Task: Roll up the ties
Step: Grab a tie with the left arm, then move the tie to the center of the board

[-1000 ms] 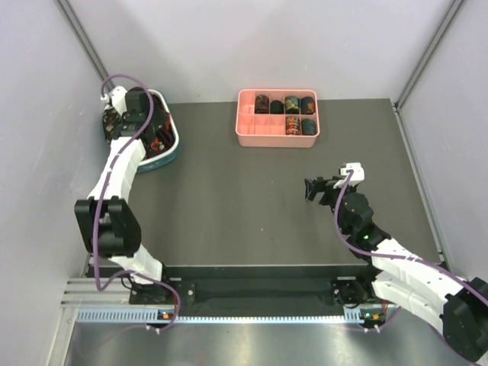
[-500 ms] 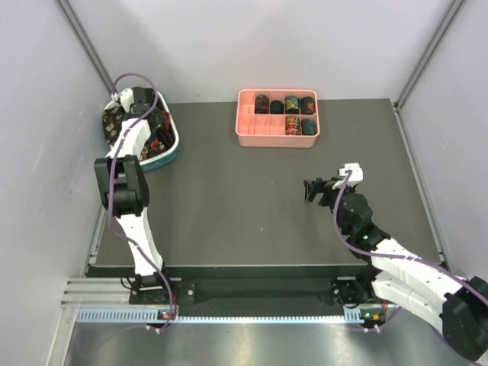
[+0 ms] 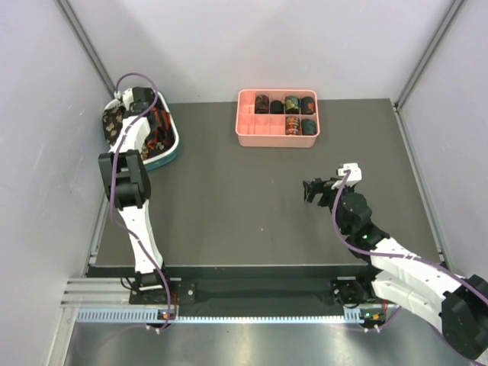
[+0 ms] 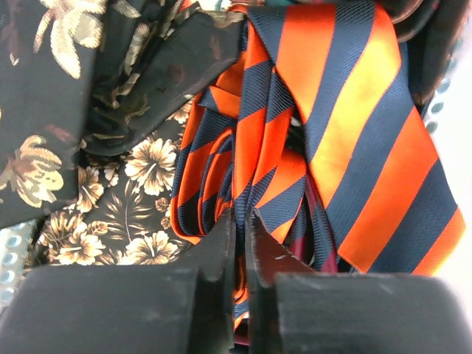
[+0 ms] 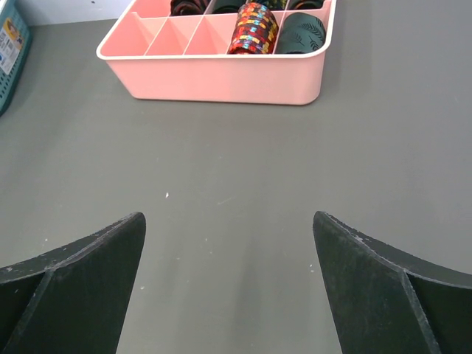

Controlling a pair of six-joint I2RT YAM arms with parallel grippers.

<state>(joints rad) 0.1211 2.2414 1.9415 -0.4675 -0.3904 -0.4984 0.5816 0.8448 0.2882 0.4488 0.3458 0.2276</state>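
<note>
Loose ties fill the left wrist view: an orange and dark-blue striped tie, a floral brown-cream tie and a dark tie, heaped in the white-and-teal basket. My left gripper is down in the basket, shut on a fold of the striped tie, with fabric showing in the narrow slit between the fingers. My right gripper hovers open over bare table and holds nothing. Several rolled ties sit in the pink tray's compartments.
The pink compartment tray stands at the back middle of the table; in the right wrist view it lies straight ahead of the open fingers. The basket's teal corner shows at far left. Grey walls close in on both sides.
My left arm straightened and reached deeper into the basket, and its jaws closed on the striped tie. The right arm has stayed where it was, open.
</note>
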